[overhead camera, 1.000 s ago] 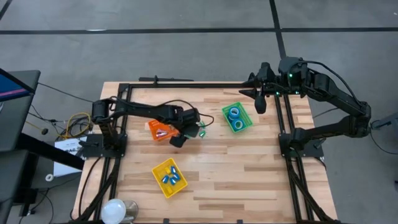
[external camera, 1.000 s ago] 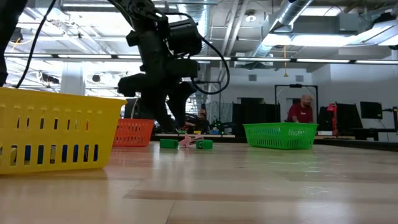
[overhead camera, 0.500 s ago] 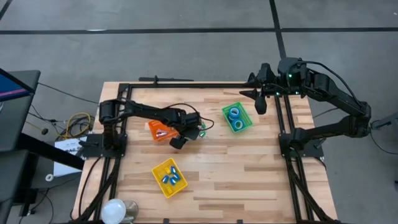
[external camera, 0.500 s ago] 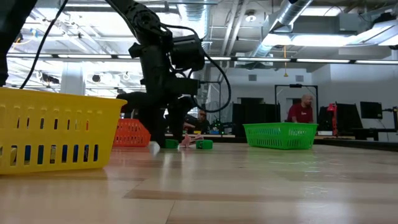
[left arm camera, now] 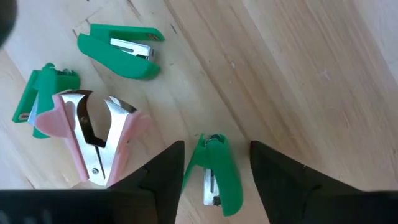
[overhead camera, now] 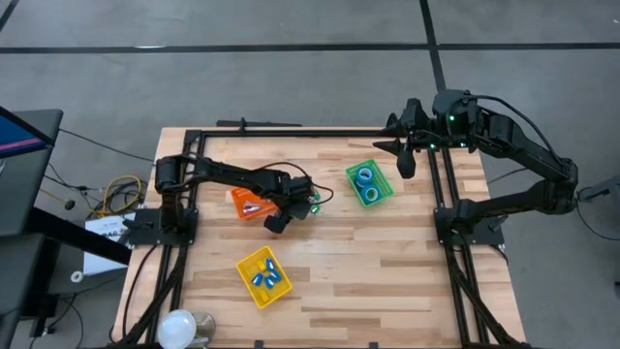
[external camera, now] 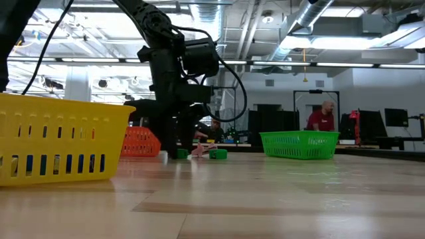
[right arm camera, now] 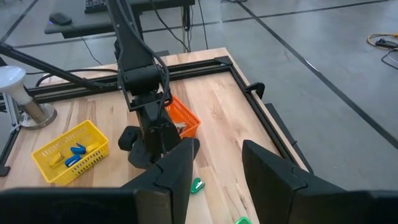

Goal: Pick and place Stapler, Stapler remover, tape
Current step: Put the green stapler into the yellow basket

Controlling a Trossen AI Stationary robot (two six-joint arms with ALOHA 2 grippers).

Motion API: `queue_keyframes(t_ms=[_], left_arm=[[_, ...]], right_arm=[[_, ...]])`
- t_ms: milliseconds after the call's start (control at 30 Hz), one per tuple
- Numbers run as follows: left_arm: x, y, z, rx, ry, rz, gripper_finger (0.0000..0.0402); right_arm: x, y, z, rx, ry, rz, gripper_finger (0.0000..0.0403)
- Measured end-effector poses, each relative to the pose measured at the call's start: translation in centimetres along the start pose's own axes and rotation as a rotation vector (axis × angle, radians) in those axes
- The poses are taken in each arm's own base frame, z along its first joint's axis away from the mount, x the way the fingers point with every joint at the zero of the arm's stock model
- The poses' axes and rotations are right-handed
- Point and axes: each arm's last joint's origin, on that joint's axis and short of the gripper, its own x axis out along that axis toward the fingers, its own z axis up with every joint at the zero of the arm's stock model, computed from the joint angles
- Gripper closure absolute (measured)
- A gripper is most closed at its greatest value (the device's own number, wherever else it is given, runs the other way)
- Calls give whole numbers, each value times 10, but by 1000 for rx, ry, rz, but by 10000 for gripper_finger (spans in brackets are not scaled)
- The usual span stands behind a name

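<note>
My left gripper is low over the wood, its fingers apart on either side of a small green stapler, with a thin gap still showing on one side. Two more green staplers and a pink stapler remover lie just beyond it. In the low view the left gripper reaches down to the table by the staplers. Blue tape rolls lie in the green bin. My right gripper hovers open and empty at the back right.
An orange bin sits just left of the left gripper. A yellow bin holding small blue pieces is near the front. A white lamp-like object stands at the front left corner. A person stands in the room behind.
The left gripper has dropped to the table and shifted slightly left, and its fingers have narrowed around a green stapler. The right arm has not moved.
</note>
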Motion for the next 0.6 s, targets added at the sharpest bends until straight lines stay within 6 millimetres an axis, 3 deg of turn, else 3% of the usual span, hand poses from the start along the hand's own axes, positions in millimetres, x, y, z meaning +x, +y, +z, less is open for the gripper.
queue_keyframes(t_ms=[600], left_arm=[[0, 1, 0, -2, 2, 8, 309]], right_arm=[[0, 0, 0, 0, 0, 0, 272]])
